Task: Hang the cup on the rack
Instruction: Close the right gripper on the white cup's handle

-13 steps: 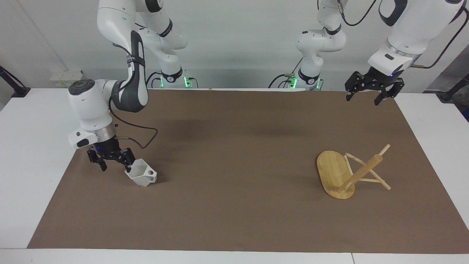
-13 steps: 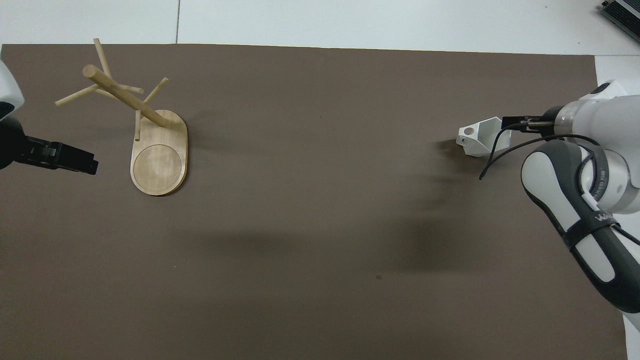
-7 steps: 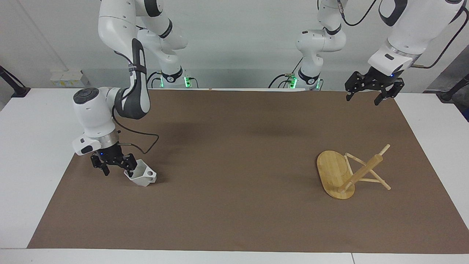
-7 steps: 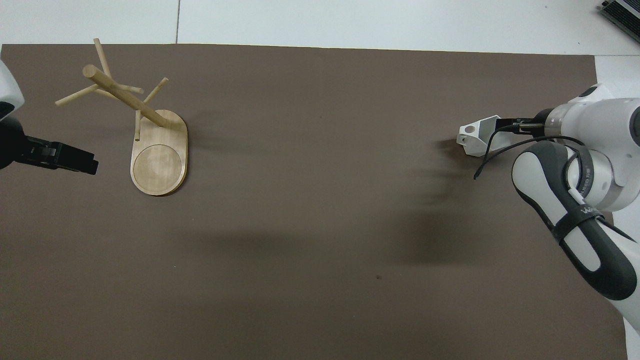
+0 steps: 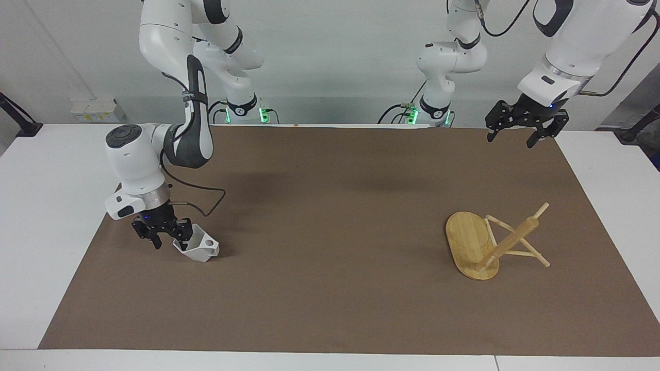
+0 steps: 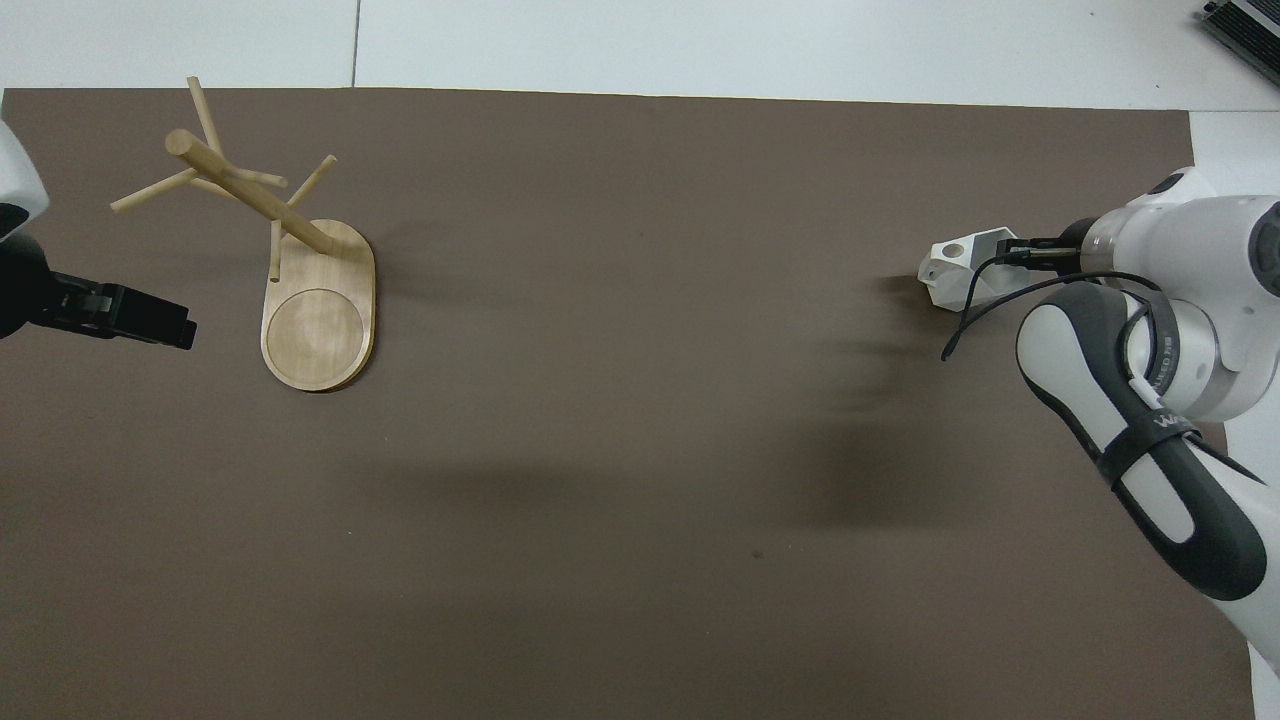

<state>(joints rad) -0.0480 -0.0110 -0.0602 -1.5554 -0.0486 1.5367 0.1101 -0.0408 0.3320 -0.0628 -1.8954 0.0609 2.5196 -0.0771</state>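
Observation:
The white faceted cup (image 5: 198,247) rests tilted on the brown mat at the right arm's end of the table; it also shows in the overhead view (image 6: 958,270). My right gripper (image 5: 166,240) is down at the cup and closing. One finger is at the cup's rim, the other outside it. In the overhead view the right gripper (image 6: 1022,251) reaches over the cup's mouth. The bamboo rack (image 5: 484,246) stands on its oval base toward the left arm's end, also in the overhead view (image 6: 318,300). My left gripper (image 5: 511,138) waits open, raised over the mat's corner.
The brown mat (image 5: 330,232) covers most of the white table (image 5: 46,206). The right arm's cable (image 5: 206,198) loops just above the mat beside the cup. The left gripper's black body (image 6: 120,312) hangs near the rack's base in the overhead view.
My right gripper has lowered and turned at the cup, its fingers drawing closer together. The cup has turned slightly with it. The left arm and the rack have not moved.

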